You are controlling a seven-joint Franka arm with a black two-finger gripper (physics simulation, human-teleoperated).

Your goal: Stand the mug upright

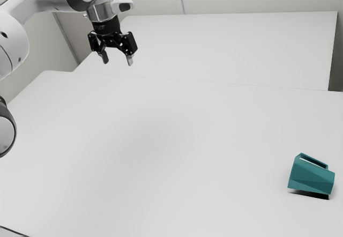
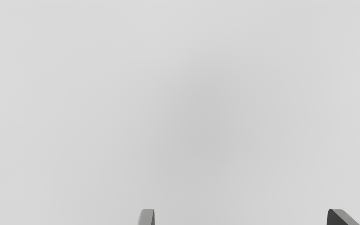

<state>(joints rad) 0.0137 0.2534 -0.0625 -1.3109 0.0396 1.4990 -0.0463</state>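
Mug (image 1: 311, 179) on its side on table (image 1: 161, 140), toward exterior view's right; long axis roughly left-right there, handle (image 1: 315, 160) up, mouth direction unclear. Gripper (image 1: 117, 61) well apart, fingers wide, empty.

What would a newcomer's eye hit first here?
The teal mug, lying on its side with its handle up, near the exterior view's right edge: strong colour against the pale table. Next, the white arm at that view's upper left, its black jaws open and well away from the mug.
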